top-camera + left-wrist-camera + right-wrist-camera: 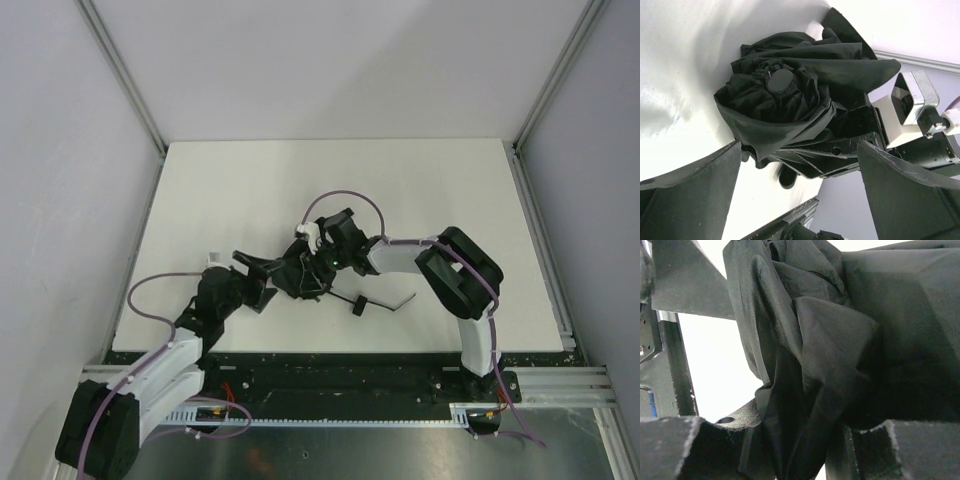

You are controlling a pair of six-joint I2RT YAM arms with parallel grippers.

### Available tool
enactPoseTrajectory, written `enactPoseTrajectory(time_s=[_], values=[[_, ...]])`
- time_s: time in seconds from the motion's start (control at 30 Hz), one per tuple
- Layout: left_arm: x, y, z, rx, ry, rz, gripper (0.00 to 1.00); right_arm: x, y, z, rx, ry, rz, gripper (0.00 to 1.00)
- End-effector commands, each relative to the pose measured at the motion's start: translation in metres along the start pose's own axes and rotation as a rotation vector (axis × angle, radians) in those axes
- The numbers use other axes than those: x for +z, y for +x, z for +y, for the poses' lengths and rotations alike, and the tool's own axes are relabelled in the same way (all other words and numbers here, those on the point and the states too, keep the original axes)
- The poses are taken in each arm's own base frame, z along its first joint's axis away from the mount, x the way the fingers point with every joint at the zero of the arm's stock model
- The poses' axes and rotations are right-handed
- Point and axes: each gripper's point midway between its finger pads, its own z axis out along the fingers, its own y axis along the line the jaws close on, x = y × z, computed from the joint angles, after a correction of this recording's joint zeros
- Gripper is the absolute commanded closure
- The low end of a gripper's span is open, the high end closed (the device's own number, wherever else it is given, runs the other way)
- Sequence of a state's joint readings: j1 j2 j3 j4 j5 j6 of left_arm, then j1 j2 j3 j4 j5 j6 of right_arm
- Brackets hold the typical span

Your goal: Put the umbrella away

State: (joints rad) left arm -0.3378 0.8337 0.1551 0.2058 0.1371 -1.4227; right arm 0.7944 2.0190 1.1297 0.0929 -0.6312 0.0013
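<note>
One umbrella [300,275], two grippers. The umbrella lies collapsed mid-tabletop [230,190], canopy loosely bunched, with one wrist loop [390,302] trailing off to the right. Right gripper [318,268] is partly closed, clamped on canopy fabric. Left gripper [799,150] is spread wide at the umbrella's cap end, gripping nothing. Black folds fill the right wrist view, and from above black on black blurs the contact.

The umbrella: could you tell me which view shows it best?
The left wrist view: the umbrella faces the camera, its round end cap and bunched canopy clear against the white table. The top external view shows only a small dark bundle; the right wrist view shows just close-up fabric folds.
</note>
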Motion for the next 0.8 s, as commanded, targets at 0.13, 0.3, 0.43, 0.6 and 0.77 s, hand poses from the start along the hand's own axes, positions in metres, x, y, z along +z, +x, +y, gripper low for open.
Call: enactPoseTrajectory(time_s=[0.13,0.3,0.43,0.6,0.77], values=[[0.005,0.015,-0.012,-0.015,-0.036,0.065,0.00,-0.014,0.161,0.005,0.376,0.031,0.481,1.00],[0.031,0.010,-0.010,0.024,-0.115,0.022,0.01,-0.014,0.152,0.009,0.361,0.009,0.469,1.00],[0.054,-0.003,0.023,0.041,-0.225,-0.056,0.01,-0.018,0.144,0.016,0.343,-0.023,0.459,1.00],[0.065,0.000,0.074,0.054,-0.383,-0.046,0.22,-0.026,0.116,0.038,0.188,-0.101,0.410,1.00],[0.062,-0.005,0.076,0.134,-0.367,-0.079,0.73,-0.030,0.092,0.044,0.098,-0.133,0.363,1.00]])
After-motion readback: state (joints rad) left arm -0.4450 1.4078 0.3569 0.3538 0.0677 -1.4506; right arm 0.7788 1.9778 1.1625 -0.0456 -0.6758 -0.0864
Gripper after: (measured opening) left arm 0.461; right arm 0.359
